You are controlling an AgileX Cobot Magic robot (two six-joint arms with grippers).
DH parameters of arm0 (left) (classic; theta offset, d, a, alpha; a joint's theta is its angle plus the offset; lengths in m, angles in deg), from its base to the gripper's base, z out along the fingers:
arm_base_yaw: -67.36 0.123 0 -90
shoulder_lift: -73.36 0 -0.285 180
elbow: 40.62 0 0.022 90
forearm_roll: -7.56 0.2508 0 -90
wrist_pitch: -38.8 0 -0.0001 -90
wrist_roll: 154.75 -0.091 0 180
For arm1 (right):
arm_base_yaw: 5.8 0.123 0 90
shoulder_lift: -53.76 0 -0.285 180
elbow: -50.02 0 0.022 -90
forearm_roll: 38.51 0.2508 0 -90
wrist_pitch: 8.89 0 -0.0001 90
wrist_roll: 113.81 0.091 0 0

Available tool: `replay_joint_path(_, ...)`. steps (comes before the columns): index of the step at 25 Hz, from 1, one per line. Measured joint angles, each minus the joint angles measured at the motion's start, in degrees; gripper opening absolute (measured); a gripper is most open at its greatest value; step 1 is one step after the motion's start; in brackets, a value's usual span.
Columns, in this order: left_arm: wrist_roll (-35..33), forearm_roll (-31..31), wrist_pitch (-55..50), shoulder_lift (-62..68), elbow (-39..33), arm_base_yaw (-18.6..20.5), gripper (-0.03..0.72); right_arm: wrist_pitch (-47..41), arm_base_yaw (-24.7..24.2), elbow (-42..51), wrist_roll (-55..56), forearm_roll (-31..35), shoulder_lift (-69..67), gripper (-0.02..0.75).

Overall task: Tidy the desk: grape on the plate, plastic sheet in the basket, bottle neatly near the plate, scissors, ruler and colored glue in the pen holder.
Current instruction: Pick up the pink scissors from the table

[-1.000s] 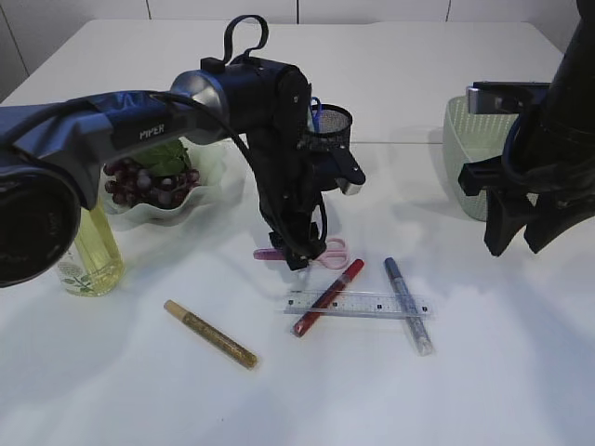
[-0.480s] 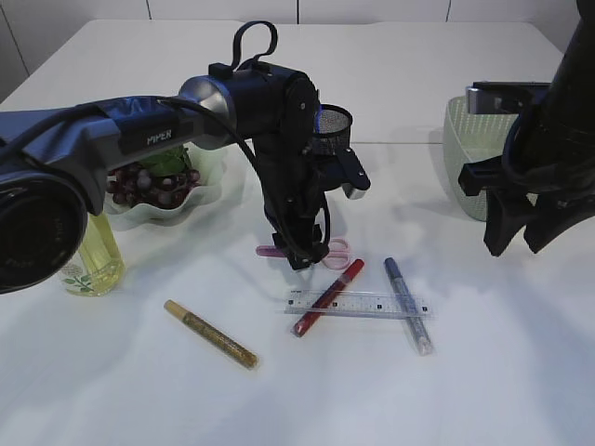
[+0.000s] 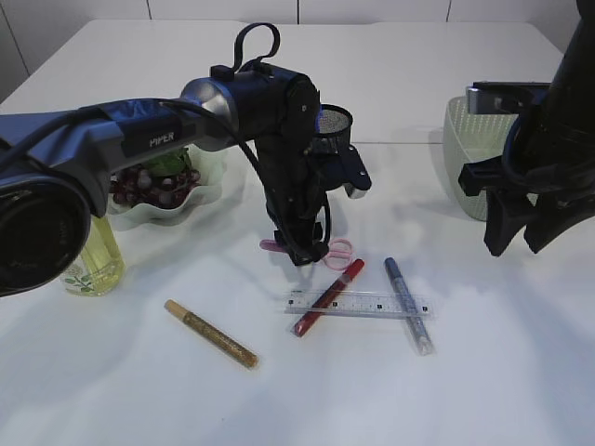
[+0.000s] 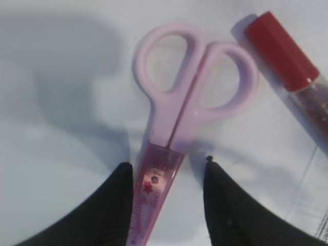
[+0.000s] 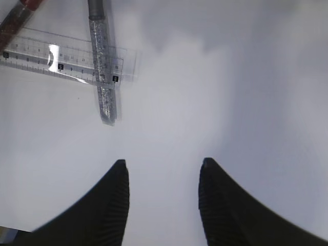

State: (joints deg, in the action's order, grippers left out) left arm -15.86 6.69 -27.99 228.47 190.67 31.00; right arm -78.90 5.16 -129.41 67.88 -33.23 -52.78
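1. Over the last second the left gripper (image 3: 299, 253) has shifted a little to the right above the scissors (image 3: 321, 249); the right arm has stayed where it was.
2. In the left wrist view the two dark fingers (image 4: 115, 205) stand apart on either side of the scissors' pink blade cover (image 4: 154, 197), with a gap on each side (nothing is clamped).
3. The scissors lie flat on the white table (image 3: 465, 372), their handle loops just beside the cap of the red glue pen (image 3: 326, 297).
4. The red pen and a blue glue pen (image 3: 407, 304) both cross the clear ruler (image 3: 357, 304); a gold glue pen (image 3: 211, 334) lies well apart to the left.
5. The right gripper (image 5: 163, 205) hangs over bare table with its fingers apart, holding nothing.
6. Grapes (image 3: 149, 183) sit on the plate (image 3: 209, 190), the bottle (image 3: 91, 258) beside it, the mesh pen holder (image 3: 333, 125) behind the left arm and the green basket (image 3: 463, 139) at the right.
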Motion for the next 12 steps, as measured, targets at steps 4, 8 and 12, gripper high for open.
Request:
replay_joint_path(4, 0.0, 2.1, -0.4, 0.4, 0.0, 0.0, 0.331, 0.0, 0.0, 0.0, -0.2, 0.0, 0.0, 0.364)
replay_joint_path(8, -0.1, 3.1, -0.5, 0.4, 0.0, 0.0, 0.331, 0.0, 0.0, 0.0, -0.2, 0.0, 0.0, 0.364)
replay_joint_path(12, -0.6, 3.1, -0.1, 0.4, 0.0, 0.0, 0.331, 0.0, 0.0, 0.0, -0.2, 0.0, 0.0, 0.364)
